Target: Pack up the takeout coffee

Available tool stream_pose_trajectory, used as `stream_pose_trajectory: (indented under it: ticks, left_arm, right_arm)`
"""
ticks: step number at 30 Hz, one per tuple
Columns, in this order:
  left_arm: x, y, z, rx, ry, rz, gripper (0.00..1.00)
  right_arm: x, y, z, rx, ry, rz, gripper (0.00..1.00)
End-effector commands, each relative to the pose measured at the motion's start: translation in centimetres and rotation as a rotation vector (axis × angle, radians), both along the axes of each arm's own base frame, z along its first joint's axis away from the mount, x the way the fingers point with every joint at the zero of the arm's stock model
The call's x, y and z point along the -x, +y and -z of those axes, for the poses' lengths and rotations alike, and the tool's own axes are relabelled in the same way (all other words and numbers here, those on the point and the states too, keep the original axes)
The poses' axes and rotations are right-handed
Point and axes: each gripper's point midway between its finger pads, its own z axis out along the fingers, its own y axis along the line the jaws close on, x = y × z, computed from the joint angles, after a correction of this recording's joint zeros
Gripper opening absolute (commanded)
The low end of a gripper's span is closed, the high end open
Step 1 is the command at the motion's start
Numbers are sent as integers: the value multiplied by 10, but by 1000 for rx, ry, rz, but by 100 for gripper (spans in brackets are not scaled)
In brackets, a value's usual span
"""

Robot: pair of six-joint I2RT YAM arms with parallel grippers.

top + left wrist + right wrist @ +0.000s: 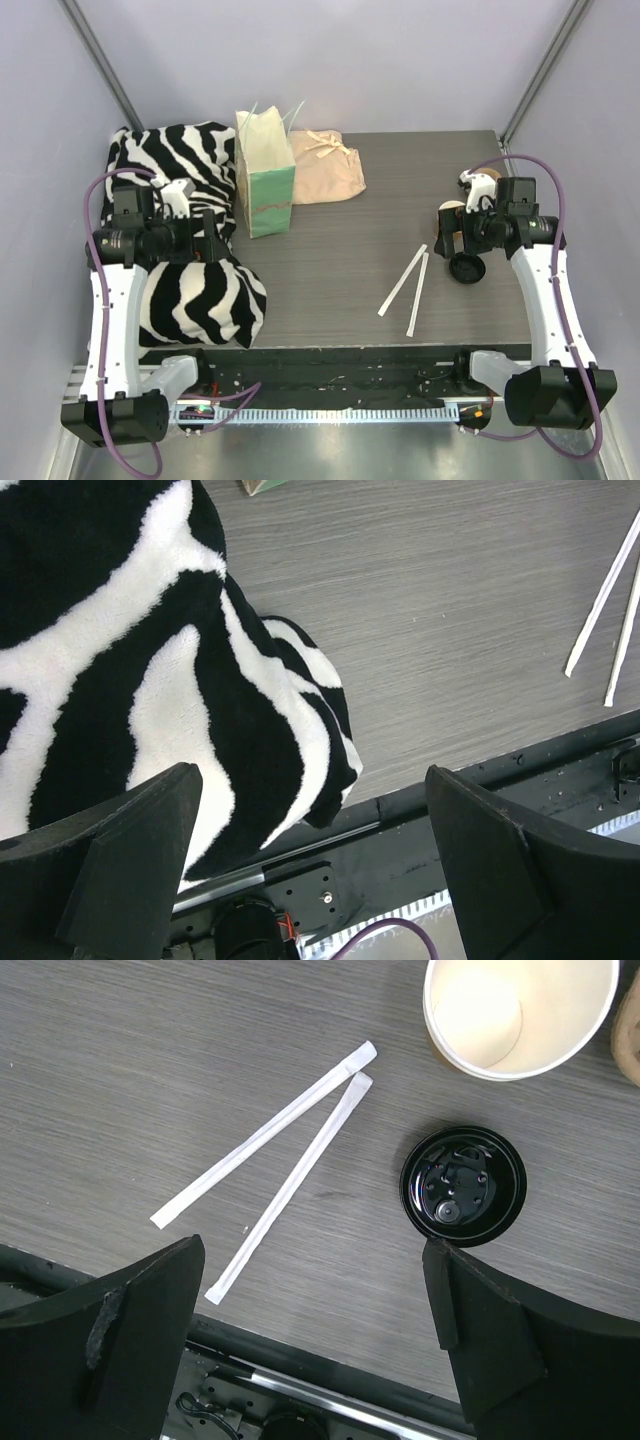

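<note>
roughly counted: two wrapped straws [265, 1136], one loose lid [463, 1186], one open cup [520, 1015], one paper bag [266, 175], one beige pouch [327, 165], one zebra blanket [190, 200]. coffee cup [483, 187] far right, just beyond the right claw [310, 1250], partly hidden, not touching its fingers. right claw spread wide, empty, above lid and straws. left claw [310, 775] likewise wide, empty, over the blanket's edge.

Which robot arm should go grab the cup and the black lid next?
Right, most likely. The right claw, open, hangs just above the loose black lid and the open paper cup. The left claw, also open, is over the zebra blanket, far from both.
</note>
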Motion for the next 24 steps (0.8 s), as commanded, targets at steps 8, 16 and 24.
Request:
stream_pose_trajectory:
  ticks: [8, 16, 24]
  left_arm:
    - [-2, -20, -25, 22, -127, 234, 100]
    - [11, -65, -8, 131, -145, 406, 100]
    - [21, -119, 14, 129, -118, 600, 100]
  right_arm:
    - [-16, -13, -8, 74, 46, -21, 100]
    - [-40, -37, 7, 204, 143, -57, 100]
    - [-66, -40, 20, 241, 186, -138, 76]
